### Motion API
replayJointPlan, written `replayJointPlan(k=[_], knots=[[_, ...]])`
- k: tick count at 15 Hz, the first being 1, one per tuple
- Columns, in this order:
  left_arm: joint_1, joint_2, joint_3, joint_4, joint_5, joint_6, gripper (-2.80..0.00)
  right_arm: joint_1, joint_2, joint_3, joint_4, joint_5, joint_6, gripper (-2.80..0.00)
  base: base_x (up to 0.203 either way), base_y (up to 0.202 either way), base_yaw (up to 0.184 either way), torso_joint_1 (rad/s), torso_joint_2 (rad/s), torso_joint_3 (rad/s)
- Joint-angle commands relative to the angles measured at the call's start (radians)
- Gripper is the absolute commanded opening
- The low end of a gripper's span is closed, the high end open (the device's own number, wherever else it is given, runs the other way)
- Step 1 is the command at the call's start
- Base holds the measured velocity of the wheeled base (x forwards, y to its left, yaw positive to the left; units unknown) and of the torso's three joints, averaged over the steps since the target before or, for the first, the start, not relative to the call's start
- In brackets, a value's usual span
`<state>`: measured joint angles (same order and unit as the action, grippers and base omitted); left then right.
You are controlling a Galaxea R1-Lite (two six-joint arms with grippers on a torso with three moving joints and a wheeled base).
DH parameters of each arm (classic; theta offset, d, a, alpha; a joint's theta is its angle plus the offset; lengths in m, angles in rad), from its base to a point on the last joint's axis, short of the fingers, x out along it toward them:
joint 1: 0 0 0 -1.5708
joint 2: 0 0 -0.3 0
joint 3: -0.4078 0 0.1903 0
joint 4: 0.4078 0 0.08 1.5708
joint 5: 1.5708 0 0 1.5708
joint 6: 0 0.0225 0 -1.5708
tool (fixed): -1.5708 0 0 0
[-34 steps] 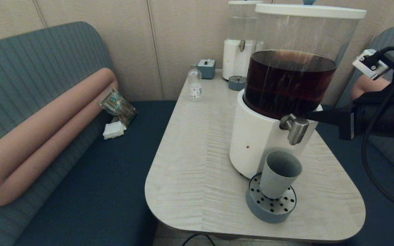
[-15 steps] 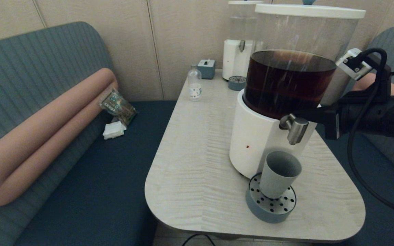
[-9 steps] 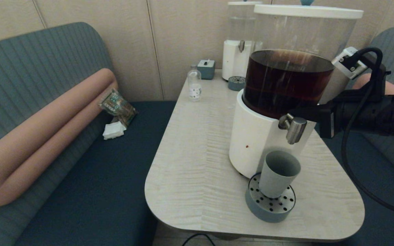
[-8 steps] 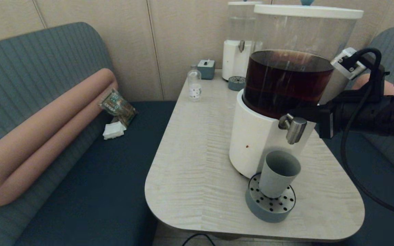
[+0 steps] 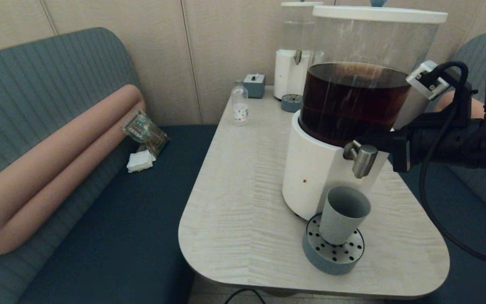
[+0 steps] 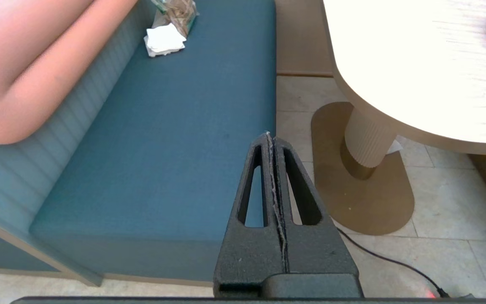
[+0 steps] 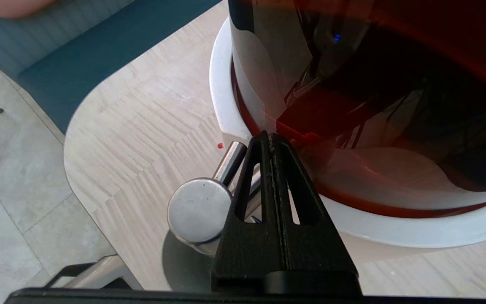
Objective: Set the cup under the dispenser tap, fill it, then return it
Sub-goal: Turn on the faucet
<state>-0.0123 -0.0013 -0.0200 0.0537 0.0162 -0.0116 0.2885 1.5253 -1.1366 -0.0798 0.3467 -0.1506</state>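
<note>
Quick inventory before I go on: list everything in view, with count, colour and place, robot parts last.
cup: 1, grey-blue, upright on the drip tray, below the tap
tap: 1, steel, front of the big dispenser
big dispenser: 1, white base, dark brown liquid, table's right side
drip tray: 1, grey-blue, perforated top, near table edge
small dispenser: 1, white base, clear tank, back of table
small tray: 1, grey-blue, before the small dispenser
bottle: 1, clear, back left of table
box: 1, grey-blue, by the wall
table: 1, pale wood
benches: 2, teal, left and right of table
bolsters: 2, pink, one on each bench
packet: 1, on left bench
napkins: white, on left bench
right gripper: jaws shut, beside the tap
left gripper: jaws shut, parked over the left bench
</note>
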Motion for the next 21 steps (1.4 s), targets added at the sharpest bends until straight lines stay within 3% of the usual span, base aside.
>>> replayJointPlan(k=[1,8,16,21], knots=[[0.001,0.001,0.0,0.0,0.001,-0.001,-2.8,0.0,-0.002,0.003,-0.002,0.006,-0.017,-2.8,0.0,0.0,0.0,0.0,0.0,0.0],[0.0,0.001,0.0,0.0,0.001,-0.001,-2.8,0.0,-0.01,0.003,-0.027,0.059,-0.035,-2.8,0.0,0.0,0.0,0.0,0.0,0.0],[0.0,0.001,0.0,0.0,0.001,-0.001,-2.8,-0.002,-0.004,-0.004,-0.071,0.058,-0.036,-2.8,0.0,0.0,0.0,0.0,0.0,0.0],[0.0,0.001,0.0,0.0,0.001,-0.001,-2.8,-0.015,-0.011,-0.05,-0.065,0.014,-0.033,-2.8,0.0,0.0,0.0,0.0,0.0,0.0]])
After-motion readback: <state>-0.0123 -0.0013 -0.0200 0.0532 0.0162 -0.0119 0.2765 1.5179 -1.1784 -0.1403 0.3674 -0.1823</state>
